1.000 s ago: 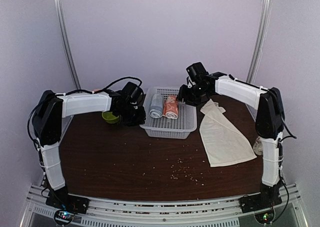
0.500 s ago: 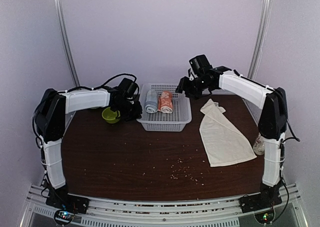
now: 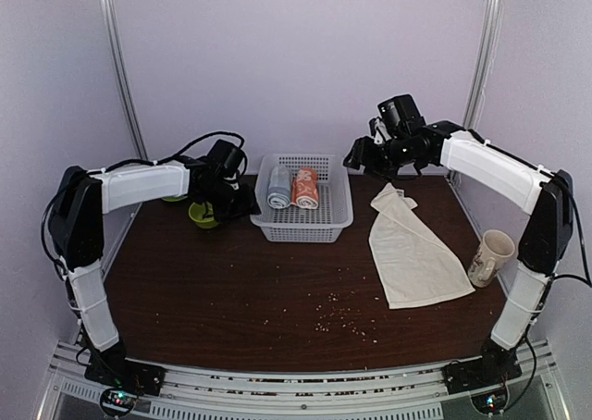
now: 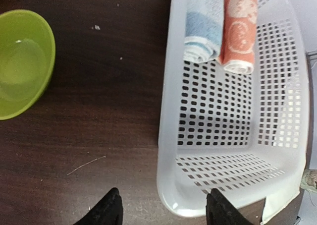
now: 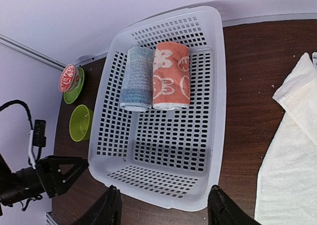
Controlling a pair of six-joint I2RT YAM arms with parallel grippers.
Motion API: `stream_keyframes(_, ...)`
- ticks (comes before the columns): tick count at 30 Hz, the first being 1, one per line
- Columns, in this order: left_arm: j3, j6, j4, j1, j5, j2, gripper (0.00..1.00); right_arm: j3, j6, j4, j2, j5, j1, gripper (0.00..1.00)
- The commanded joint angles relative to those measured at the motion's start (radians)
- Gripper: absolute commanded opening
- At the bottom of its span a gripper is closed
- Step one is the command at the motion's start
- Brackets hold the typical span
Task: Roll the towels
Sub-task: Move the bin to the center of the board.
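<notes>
Top view: the rolled salmon towel [image 3: 305, 188] lies in the white basket [image 3: 305, 228] beside a grey-blue roll [image 3: 278, 188]; the cream towel [image 3: 413, 253] lies flat on the table [image 3: 231, 290] at the basket's 3 o'clock. Left wrist: the left gripper [image 4: 164, 207] has its fingers apart over the basket's corner. Right wrist: the right gripper [image 5: 164, 205] has its fingers apart above the basket, empty

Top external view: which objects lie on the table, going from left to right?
Green bowl → grey-blue rolled towel → salmon-orange rolled towel → flat cream towel → mug.
</notes>
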Motion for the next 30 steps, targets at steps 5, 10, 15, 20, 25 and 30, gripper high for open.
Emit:
stream_keyframes(5, 0.036, 0.060, 0.087, -0.029, -0.052, -0.157, 0.51, -0.239, -0.043, 0.103, -0.199, 0.065, -0.011, 0.60)
stream_keyframes(10, 0.154, 0.131, 0.098, -0.058, -0.043, -0.117, 0.43, -0.428, -0.083, 0.080, -0.303, 0.149, -0.018, 0.60)
stream_keyframes(15, 0.022, 0.168, 0.099, -0.089, -0.098, -0.218, 0.44, -0.715, -0.100, 0.108, -0.410, 0.164, 0.020, 0.58)
stream_keyframes(20, -0.133, 0.129, 0.104, -0.091, -0.114, -0.282, 0.46, -0.928, -0.031, 0.163, -0.474, 0.181, 0.080, 0.58)
stream_keyframes(25, -0.186, 0.104, 0.088, -0.090, -0.143, -0.297, 0.42, -0.998, 0.023, 0.189, -0.501, 0.178, 0.110, 0.56)
stream_keyframes(30, -0.316, 0.104, 0.168, -0.129, -0.079, -0.336, 0.24, -1.016, 0.015, 0.141, -0.534, 0.200, 0.160, 0.56)
